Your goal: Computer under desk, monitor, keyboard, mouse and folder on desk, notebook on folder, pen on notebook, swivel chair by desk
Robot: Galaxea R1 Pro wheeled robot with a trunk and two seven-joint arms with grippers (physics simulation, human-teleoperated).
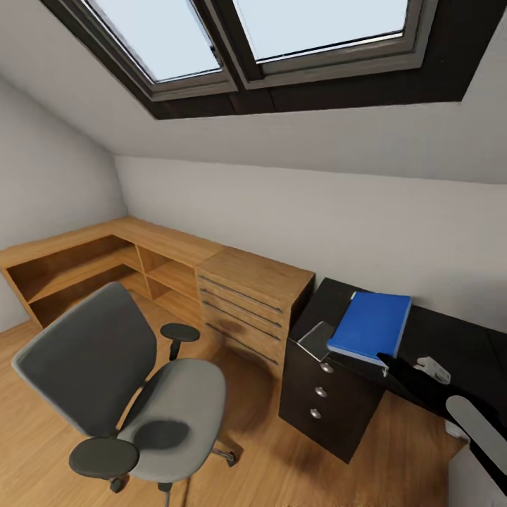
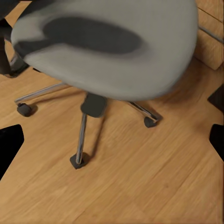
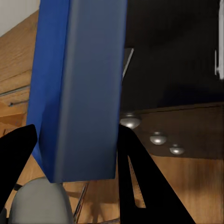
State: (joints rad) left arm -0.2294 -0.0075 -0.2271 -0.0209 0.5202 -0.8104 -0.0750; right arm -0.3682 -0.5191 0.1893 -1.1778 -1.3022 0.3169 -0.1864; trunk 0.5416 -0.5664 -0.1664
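Right gripper (image 3: 74, 158) pinching the blue folder (image 1: 371, 325): in the right wrist view the dark fingers (image 3: 140, 182) stand either side of the folder's lower edge, the folder rising edge-on between them. Head view has the right arm coming in from the lower right, its tip at the folder's near edge, the folder held tilted over the left end of the black desk (image 1: 451, 345), above the drawer column with the round knobs (image 1: 321, 391). A dark grey flat sheet or closed notebook (image 1: 318, 339) lies at the desk's left front corner, partly under the folder; cannot tell which it is. A small white object (image 1: 432, 367) sits on the desk just beside the arm, possibly the mouse, too small to be sure. Swivel chair (image 1: 134, 394) stands on the wood floor (image 2: 140, 186) well apart from the desk, seat bare. Left gripper: dark finger edges at both sides of the left wrist view, looking down at the chair base (image 2: 93, 105); spread, holding nothing. Judgement: folder-placing step, near its end. To do it well, level the folder before lowering, set it flat beside the white object, not on the dark grey flat thing, keep it inboard of the front edge, then release.
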